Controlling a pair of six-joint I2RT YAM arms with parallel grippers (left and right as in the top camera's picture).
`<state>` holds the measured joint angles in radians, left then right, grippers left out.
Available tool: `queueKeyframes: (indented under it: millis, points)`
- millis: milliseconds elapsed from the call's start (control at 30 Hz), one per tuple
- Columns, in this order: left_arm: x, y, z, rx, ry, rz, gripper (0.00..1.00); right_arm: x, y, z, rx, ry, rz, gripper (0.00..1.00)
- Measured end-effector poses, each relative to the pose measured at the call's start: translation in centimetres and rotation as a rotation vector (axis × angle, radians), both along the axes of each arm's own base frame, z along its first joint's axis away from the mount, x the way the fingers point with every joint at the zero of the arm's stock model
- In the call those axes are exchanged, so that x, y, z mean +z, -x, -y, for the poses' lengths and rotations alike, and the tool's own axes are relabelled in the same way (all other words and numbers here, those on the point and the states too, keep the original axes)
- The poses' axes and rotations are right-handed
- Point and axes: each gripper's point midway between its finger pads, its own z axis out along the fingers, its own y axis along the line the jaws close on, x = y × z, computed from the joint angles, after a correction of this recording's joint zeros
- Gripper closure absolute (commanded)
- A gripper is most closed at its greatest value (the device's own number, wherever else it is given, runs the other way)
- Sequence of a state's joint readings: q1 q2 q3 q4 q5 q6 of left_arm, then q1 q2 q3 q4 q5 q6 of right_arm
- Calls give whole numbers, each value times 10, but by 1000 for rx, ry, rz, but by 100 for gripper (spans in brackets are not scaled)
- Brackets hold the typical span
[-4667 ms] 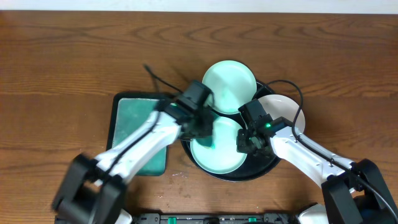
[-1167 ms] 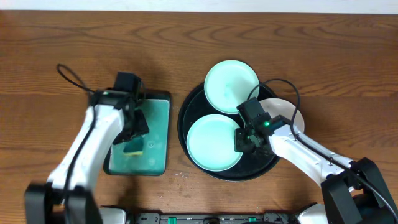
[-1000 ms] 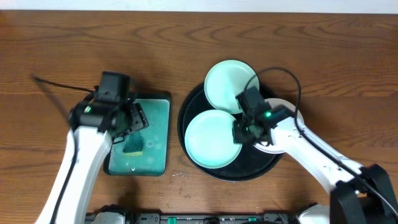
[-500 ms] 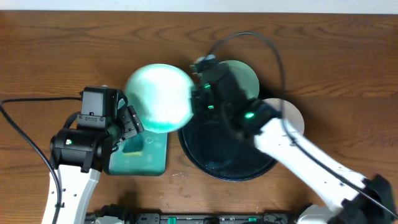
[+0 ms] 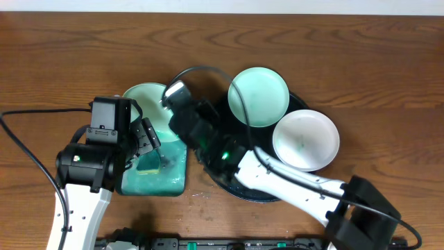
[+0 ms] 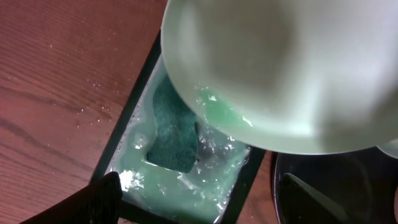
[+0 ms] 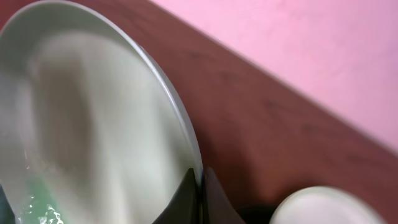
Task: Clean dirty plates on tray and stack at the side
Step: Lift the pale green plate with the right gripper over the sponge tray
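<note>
From above, the right arm (image 5: 277, 182) reaches across the black tray (image 5: 263, 139) to the left, its jaws closed on the rim of the wet plate (image 5: 142, 101), which hangs tilted over the far end of the green pad (image 5: 170, 177). A second plate (image 5: 258, 96) lies at the far side of the tray and a white plate (image 5: 305, 139) at its right side, overhanging the rim. The left arm (image 5: 83, 167) stands over the pad's left half, its jaws spread wide and holding nothing, well above the sponge (image 5: 147, 165). In the left wrist view, the wet plate (image 6: 280, 62) fills the top, green suds on its lower edge; below it the dark green sponge (image 6: 175, 134) lies in the foamy pad (image 6: 205, 186), with the open fingers (image 6: 102, 196) at the bottom corners. In the right wrist view, the dark fingers (image 7: 186, 200) pinch the wet plate's (image 7: 87, 124) edge above the brown worktop (image 7: 267, 130).
</note>
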<state>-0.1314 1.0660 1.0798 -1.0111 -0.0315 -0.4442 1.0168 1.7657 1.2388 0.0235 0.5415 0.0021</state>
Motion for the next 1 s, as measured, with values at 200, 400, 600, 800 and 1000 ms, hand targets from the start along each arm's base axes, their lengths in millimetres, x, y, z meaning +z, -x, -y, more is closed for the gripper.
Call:
queueKeyframes:
  millis: [200,400,600,800,1000]
  points:
    - [0,0,0,0,0,0,19,27,9,-2,-53,114,180,99]
    - [0,0,0,0,0,0,19,41,9,5,-101,190,266,99]
    - [0,0,0,0,0,0,19,45,7,9,-116,238,295,99]
    - [0,0,0,0,0,0,19,46,7,10,-115,257,302,99]
    - [0,0,0,0,0,0,19,46,7,11,-115,258,302,99]
